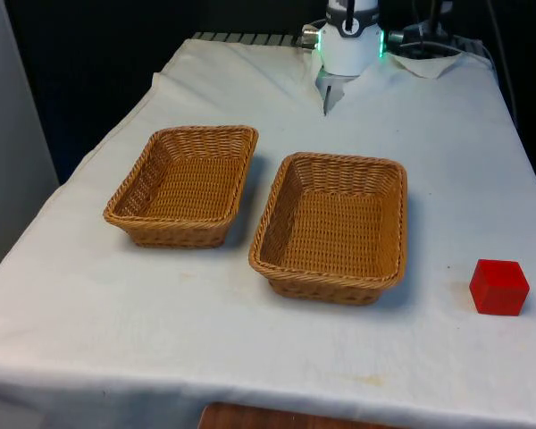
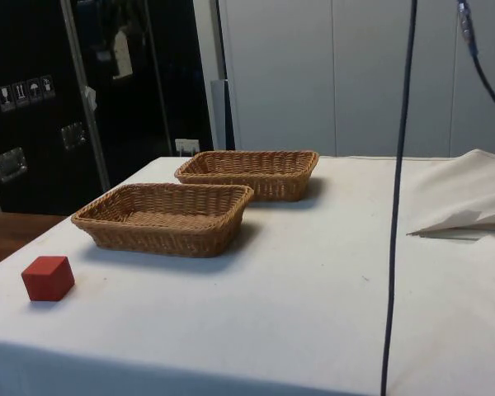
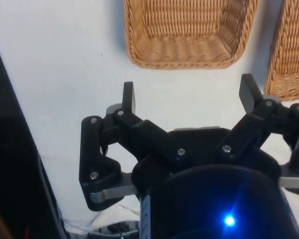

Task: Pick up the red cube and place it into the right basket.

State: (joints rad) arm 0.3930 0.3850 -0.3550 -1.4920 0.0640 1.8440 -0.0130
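The red cube [image 1: 498,287] rests on the white cloth near the front view's right edge, well apart from the baskets; the side view has the cube [image 2: 48,277] in front of the nearer basket [image 2: 161,229]. The right wicker basket [image 1: 326,284] holds nothing. In the wrist view my gripper [image 3: 188,92] hovers open above bare cloth, nothing between its black fingers [image 3: 128,97]. A wicker basket [image 3: 189,56] lies just beyond the fingertips.
The left wicker basket [image 1: 174,234] sits beside the right one with a narrow gap, and holds nothing. A second basket [image 3: 289,50] shows beside the first in the wrist view. A dark cable [image 2: 396,206] hangs across the side view. Rumpled cloth [image 2: 470,206] lies at the table's far end.
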